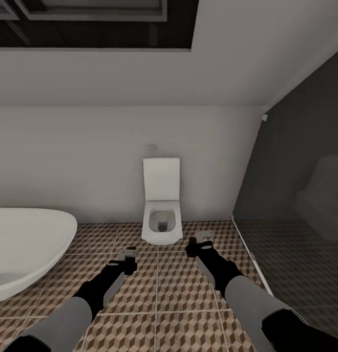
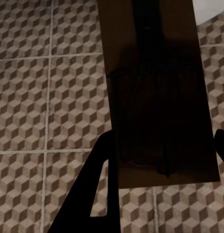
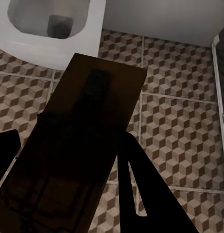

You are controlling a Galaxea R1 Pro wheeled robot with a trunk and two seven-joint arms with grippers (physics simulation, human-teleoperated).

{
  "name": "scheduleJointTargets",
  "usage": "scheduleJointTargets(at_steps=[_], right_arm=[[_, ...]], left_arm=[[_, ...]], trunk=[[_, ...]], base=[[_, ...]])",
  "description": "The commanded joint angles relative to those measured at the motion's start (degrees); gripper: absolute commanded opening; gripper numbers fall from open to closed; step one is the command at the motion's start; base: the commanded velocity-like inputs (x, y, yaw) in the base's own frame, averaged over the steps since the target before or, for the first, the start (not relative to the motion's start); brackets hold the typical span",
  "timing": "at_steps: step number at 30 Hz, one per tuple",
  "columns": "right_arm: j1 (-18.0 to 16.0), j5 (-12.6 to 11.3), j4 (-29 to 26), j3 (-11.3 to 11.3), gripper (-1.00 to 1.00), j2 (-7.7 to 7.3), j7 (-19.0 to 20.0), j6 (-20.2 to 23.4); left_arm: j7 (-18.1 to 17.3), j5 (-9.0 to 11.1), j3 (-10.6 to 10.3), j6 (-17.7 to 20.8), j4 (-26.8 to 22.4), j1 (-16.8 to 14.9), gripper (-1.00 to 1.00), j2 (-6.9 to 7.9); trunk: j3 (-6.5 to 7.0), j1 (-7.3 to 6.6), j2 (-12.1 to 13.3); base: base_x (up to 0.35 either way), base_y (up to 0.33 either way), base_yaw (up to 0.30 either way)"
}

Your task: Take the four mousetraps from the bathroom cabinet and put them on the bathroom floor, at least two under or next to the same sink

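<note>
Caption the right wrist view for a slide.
Right tool holding a mousetrap above cube-patterned floor, toilet ahead.

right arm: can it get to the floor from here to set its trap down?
Probably yes. The right end effector hangs over bare floor by the toilet, its trap between the fingers, nothing below.

The head camera looks forward and down at the toilet (image 1: 162,215). Both wrist cameras hang close above the bathroom floor (image 2: 24,97). The right wrist and head views share the toilet.

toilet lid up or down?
Up. The toilet lid stands against the wall, with the open bowl visible beyond the right tool.
</note>
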Motion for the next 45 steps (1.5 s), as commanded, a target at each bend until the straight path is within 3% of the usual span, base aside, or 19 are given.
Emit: scheduleJointTargets(at_steps=[1, 45], right_arm=[[-0.1, -0.6, -0.1, 0.5, -1.0, -0.04, -0.5, 0.3], [-0.1, -0.6, -0.1, 0.5, -1.0, 0.13, -0.5, 0.3]], left_arm=[[0.5, 0.6, -0.5, 0.2, -0.1, -0.1, -1.0, 0.04], [0.3, 0.6, -0.5, 0.2, -0.2, -0.1, -1.0, -0.24]], trunk=[[-0.31, 0.26, -0.5], [-8.21, 9.92, -18.2]], base=[[0.0, 0.0, 0.0], [0.0, 0.0, 0.0]])
